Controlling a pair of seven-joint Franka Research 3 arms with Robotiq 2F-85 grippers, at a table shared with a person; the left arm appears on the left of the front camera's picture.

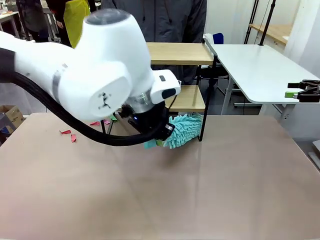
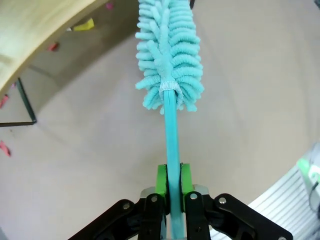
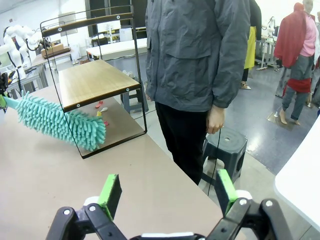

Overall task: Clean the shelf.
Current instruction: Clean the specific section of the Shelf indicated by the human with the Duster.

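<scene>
Left claw is closed tight on the thin teal handle of the duster, with a green pad on each side of the handle. In the front view the white left arm comes in from the left and covers most of this claw. The fluffy teal head of the duster sticks out to the right of the wrist, low over the surface.

Pink paper scraps lie on the surface left of the shelf. The shelf stands at the far edge of the surface, near its middle, directly in front of the person. The right wrist view shows the duster head crossing a black upright of the shelf and reaching under the lower board. Whether it touches the frame cannot be told. More scraps lie beneath that board.

Right claw hangs at the far right, over the edge of a white table, well apart from the shelf. Its jaws stand wide apart and hold nothing.
</scene>
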